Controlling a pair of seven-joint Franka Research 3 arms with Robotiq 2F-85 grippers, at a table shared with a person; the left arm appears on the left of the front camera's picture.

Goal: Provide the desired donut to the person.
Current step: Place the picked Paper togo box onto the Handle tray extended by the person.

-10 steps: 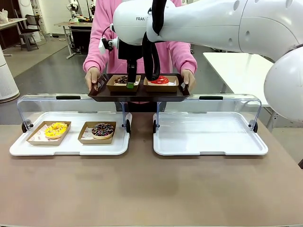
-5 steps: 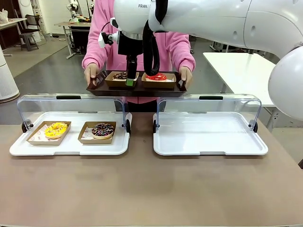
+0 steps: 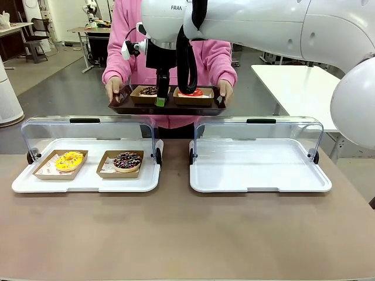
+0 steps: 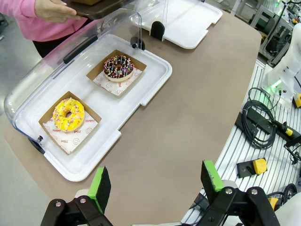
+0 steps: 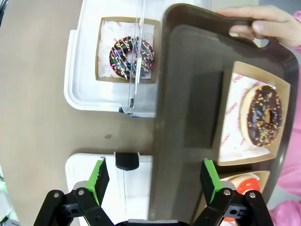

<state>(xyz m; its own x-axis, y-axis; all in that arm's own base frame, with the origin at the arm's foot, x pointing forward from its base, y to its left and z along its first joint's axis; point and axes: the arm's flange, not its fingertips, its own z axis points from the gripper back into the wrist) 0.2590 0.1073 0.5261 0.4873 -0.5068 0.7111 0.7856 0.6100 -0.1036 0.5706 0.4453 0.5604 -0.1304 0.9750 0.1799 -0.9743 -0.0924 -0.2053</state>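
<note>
- While the person in the pink zip-up hoodie (image 3: 170,55) stands at the far side, you can see the dark brown rectangular tray (image 3: 167,108) held level, its long axis running left to right across the front view, one hand on each short end: the person's hand at picture left (image 3: 113,89) and the other hand (image 3: 225,91).
- On that tray you'll find two brown cardboard boats side by side: the chocolate-glazed sprinkled donut (image 5: 261,114) toward the robot's left, the red-glazed donut (image 3: 190,92) toward its right.
- Your right gripper (image 5: 154,181) hangs above the tray's near edge pointing straight down, its green-padded fingers spread wide with nothing between them; the white arm reaches in across the person's chest.
- Your left gripper (image 4: 156,181) hovers high over the brown table (image 4: 188,108), jaws apart and empty.
- Compared with a second ago, you'll notice the tray has risen slightly and drawn back toward the person, and the right gripper has lifted clear of the chocolate donut's boat.
- In the left white lidded tray (image 3: 88,184), the yellow-iced donut (image 3: 69,160) and the dark sprinkled donut (image 3: 127,160) sit unchanged.
</note>
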